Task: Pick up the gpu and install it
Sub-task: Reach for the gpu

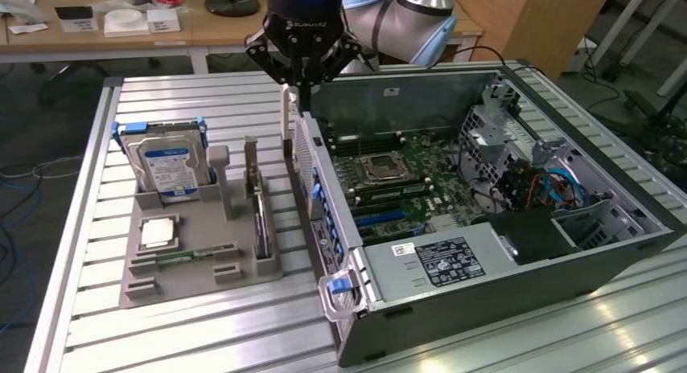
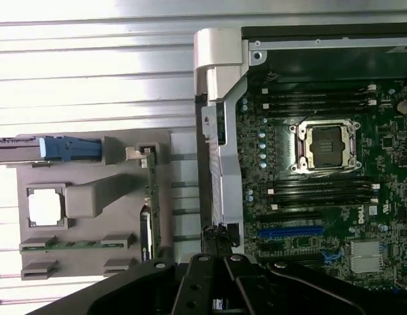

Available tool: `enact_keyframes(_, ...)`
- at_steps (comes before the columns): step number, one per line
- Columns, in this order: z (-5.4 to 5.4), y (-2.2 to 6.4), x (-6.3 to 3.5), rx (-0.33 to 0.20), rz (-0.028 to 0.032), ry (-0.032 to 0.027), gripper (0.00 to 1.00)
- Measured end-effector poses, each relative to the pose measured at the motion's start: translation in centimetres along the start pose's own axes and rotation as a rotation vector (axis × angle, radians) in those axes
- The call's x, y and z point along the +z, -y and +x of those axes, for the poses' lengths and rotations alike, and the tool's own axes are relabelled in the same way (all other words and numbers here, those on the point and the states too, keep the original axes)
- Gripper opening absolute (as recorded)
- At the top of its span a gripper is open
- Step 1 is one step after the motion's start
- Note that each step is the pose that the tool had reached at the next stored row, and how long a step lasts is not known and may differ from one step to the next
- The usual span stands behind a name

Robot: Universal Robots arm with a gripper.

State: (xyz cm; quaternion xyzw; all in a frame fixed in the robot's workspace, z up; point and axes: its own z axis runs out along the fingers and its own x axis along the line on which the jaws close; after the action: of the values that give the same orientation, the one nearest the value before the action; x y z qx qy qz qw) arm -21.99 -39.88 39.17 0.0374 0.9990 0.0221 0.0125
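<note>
Over the case (image 1: 483, 305) wall nearest the tray (image 1: 183, 283), up by the corner at the hard-drive end, the gripper (image 1: 304, 96) hangs high w/ its fingers drawn together. I can't make out anything between them, so no grab yet.

The gpu (image 1: 260, 216) is in the tray, standing on its long edge in a narrow slot on the side closest to the case. It's just beside the case wall, apart from it. Prob. parked upright so its top edge sticks up free for a pinch from above.

The tray also holds a hard drive (image 1: 166, 164), upright in its own holder, plus a processor chip (image 1: 159, 231) lying flat and a memory stick (image 1: 199, 254) standing on its long edge further along. Each part has its own pocket, I'd guess so nothing shifts and each sits where the arm expects it.

The case lies on its side on the table (image 1: 193, 341), lid off, so the circuit board (image 1: 419, 172) faces up, which suits lowering a card straight in. The blue slot (image 2: 290, 231) on the board is bare, so the install isn't done. I'd put the job at the approach stage, w/ the gpu untouched.
</note>
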Motion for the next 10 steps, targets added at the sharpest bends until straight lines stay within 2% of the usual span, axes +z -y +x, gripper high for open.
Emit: enact_keyframes(10,2.1,0.16,0.03,0.000,0.0000,0.0001,0.11)
